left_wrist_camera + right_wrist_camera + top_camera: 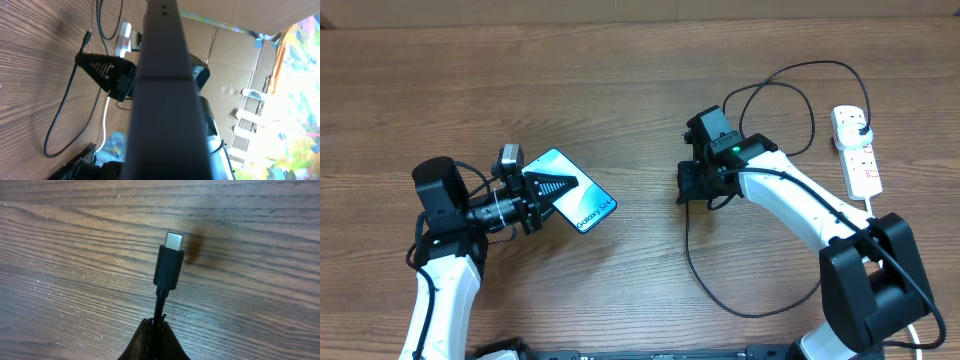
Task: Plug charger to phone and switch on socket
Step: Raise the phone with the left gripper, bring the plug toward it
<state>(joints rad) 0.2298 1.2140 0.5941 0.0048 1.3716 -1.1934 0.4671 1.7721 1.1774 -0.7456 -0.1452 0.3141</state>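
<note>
1. Phone [588, 208], screen lit, sits tilted at left, clamped in the closed left gripper [560, 188].
2. Right gripper [684, 188], mid-table, pinches the charger [688, 255] cable just behind its USB-C tip [169, 265].
3. Socket [863, 165] lies far right, with the charger's white plug [860, 126] seated in it.

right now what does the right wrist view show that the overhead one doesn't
Only right wrist: a close-up of the silver plug tip of the thin black charger cable, poking from the shut right hand. Only overhead: the slim blue-screened smartphone gripped by the left hand, and the white power strip. Both: that cable, the right hand, the brown wooden table.
</note>
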